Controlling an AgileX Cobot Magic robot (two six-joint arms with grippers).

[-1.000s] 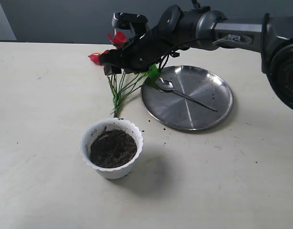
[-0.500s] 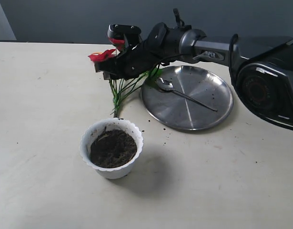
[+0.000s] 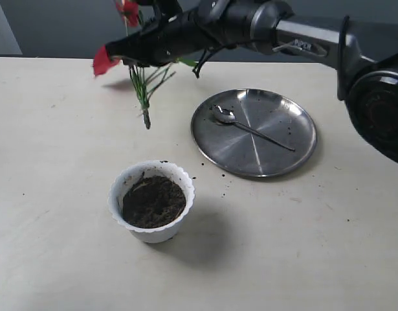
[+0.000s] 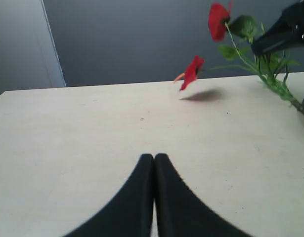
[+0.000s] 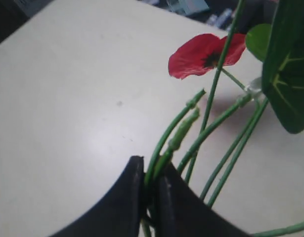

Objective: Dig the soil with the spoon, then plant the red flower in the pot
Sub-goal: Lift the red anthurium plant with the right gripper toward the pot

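Observation:
My right gripper (image 3: 135, 53) (image 5: 151, 170) is shut on the green stems (image 5: 189, 133) of the red flower (image 3: 103, 60) and holds it in the air, behind and above the white scalloped pot (image 3: 180, 173). The stem ends (image 3: 145, 110) hang clear of the table. Dark soil (image 3: 153, 202) fills the pot. The spoon (image 3: 226, 115) lies in the round steel plate (image 3: 279, 116), to the right of the pot. My left gripper (image 4: 154, 159) is shut with nothing in it, well above the bare table, and its view shows the red blooms (image 4: 218, 19) further off.
A few soil crumbs (image 3: 222, 175) lie on the table between the pot and the plate. The cream table (image 3: 302, 246) spreads out on all sides. My right arm (image 3: 296, 35) spans the back of the scene above the plate.
My right gripper has lifted the flower off the table and carried it up and to the left. The stems no longer rest beside the plate.

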